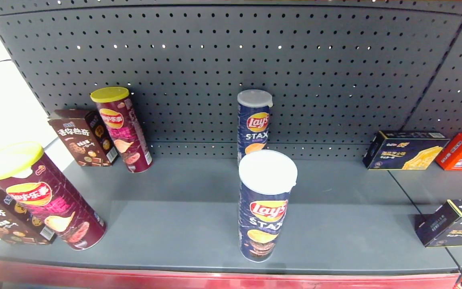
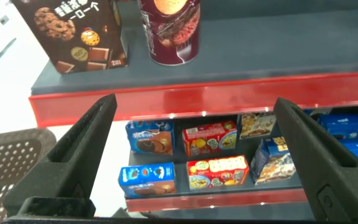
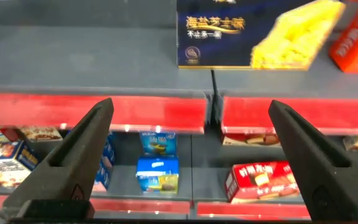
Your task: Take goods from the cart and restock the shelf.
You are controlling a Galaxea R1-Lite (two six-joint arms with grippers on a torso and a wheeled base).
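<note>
The left gripper [image 2: 194,102] and right gripper [image 3: 191,104] gape wide, empty; beyond the left's black wedge-shaped fingers [image 2: 73,162], a matte grey shelf [image 2: 260,43] bears a round can [image 2: 169,37].

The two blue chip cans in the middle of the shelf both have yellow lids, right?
No. The head view shows the front blue chip can and the back blue chip can in the middle of the shelf with white lids, not yellow.
</note>
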